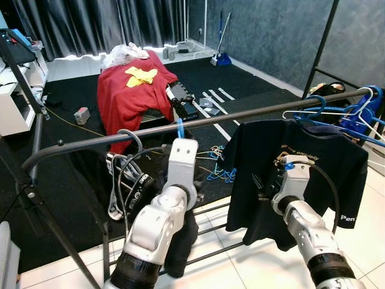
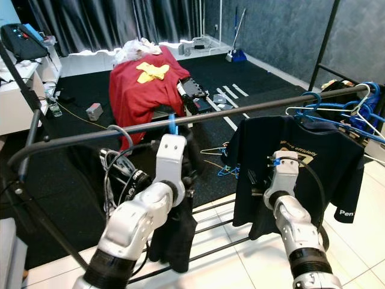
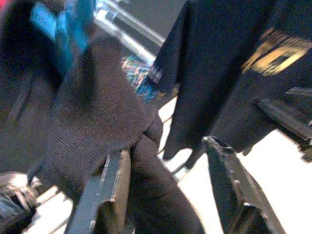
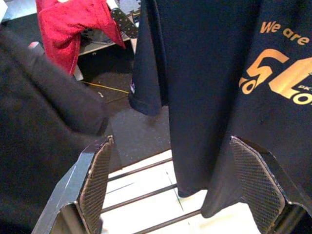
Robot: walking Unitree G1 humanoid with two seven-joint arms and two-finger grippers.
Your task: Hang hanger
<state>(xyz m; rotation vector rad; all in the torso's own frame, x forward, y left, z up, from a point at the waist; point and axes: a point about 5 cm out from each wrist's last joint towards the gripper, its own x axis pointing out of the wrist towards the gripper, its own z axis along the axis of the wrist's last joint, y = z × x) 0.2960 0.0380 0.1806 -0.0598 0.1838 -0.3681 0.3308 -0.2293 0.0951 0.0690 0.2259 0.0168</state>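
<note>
A dark knit sweater point(image 1: 180, 241) hangs from a blue hanger whose hook point(image 1: 179, 127) is over the black rail point(image 1: 240, 115) of the clothes rack. My left gripper point(image 3: 165, 195) is open just in front of the sweater. Knit fabric point(image 3: 92, 122) lies over one finger point(image 3: 105, 195) and sags into the gap. To the right on the same rail hangs a black T-shirt point(image 1: 337, 174) with gold print. My right gripper point(image 4: 175, 185) stands open at the shirt's lower left part, with the cloth hanging between and behind its pads point(image 4: 95, 180).
Blue and white empty hangers point(image 1: 355, 111) crowd the rail's right end. The rack's lower bars point(image 1: 210, 232) run above white tiles. Behind on black carpet stand a red-draped piece of furniture point(image 1: 129, 90), loose cables point(image 1: 219, 171) and a white shelf point(image 1: 15, 96).
</note>
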